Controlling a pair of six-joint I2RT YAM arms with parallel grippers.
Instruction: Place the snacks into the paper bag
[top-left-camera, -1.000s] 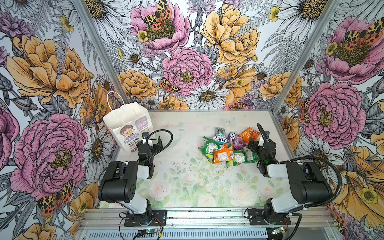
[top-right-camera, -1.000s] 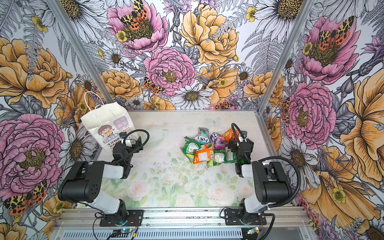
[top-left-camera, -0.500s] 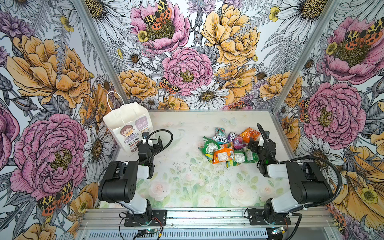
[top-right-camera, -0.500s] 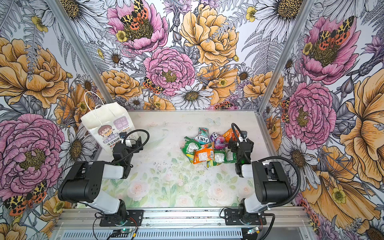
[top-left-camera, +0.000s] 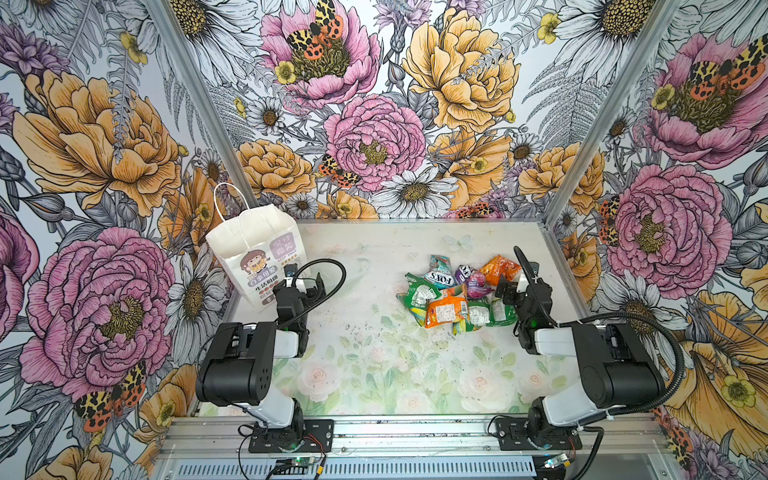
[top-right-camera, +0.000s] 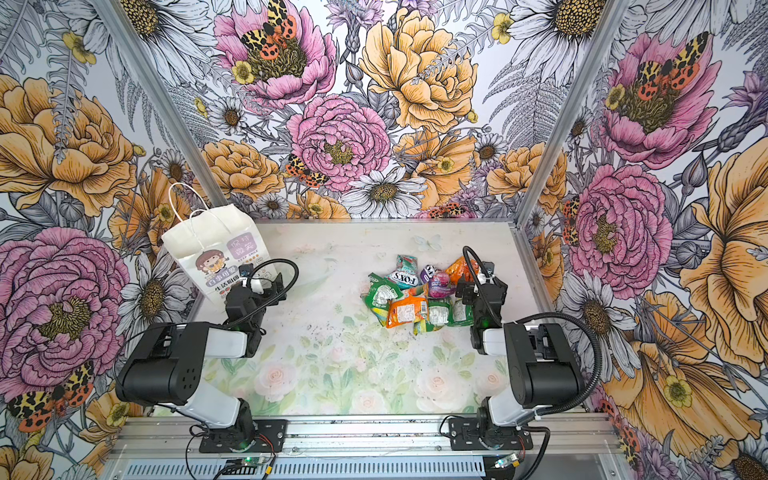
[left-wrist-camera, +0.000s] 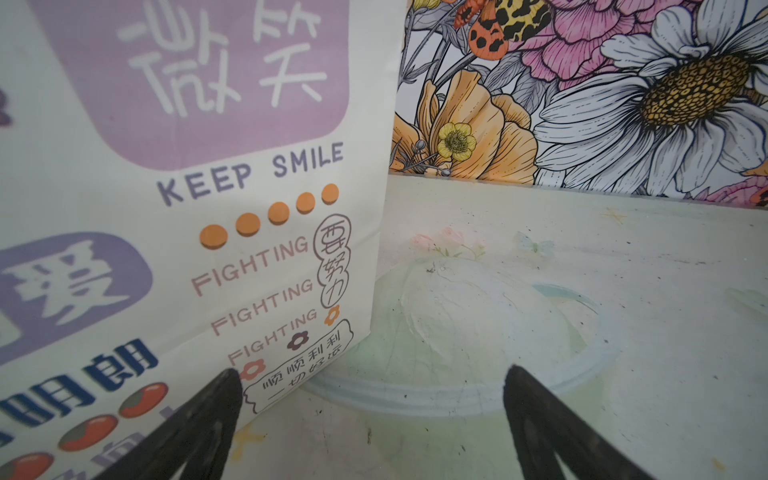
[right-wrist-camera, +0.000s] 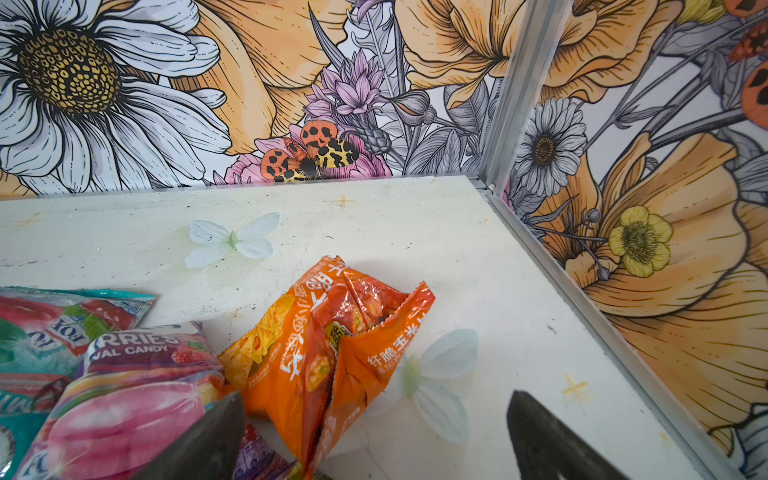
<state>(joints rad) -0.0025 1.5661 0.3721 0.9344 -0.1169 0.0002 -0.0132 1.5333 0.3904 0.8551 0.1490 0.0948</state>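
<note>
- You are at the first step, as I judge it: all the snacks (top-left-camera: 451, 297) lie in one overlapping pile on the table (top-left-camera: 374, 374), well apart from the paper bag (top-left-camera: 249, 245), and I see none inside it.
- The bag stands upright with its mouth open upward and one cord handle raised.
- Your left gripper (left-wrist-camera: 372, 372) hangs just beside the bag's printed face, near a lower corner. Its jaws are spread wide with nothing between them.
- Your right gripper (right-wrist-camera: 376, 395) sits at the edge of the pile farthest from the bag, low over the table. Its jaws are also spread wide and empty.
- A crumpled orange packet (right-wrist-camera: 332, 345) lies just ahead of that gap, on the side of the pile away from the bag.
- The next move probably calls for easing the right gripper forward and down onto the orange packet and closing on its creased middle.
- After that, lift the packet clear of its neighbours and carry it across to the bag.
- The bag is tall, so bring the packet above its rim before you let go.
- The bag looks light, so a knock against its wall could tip it. The left gripper is well placed to steady it.
</note>
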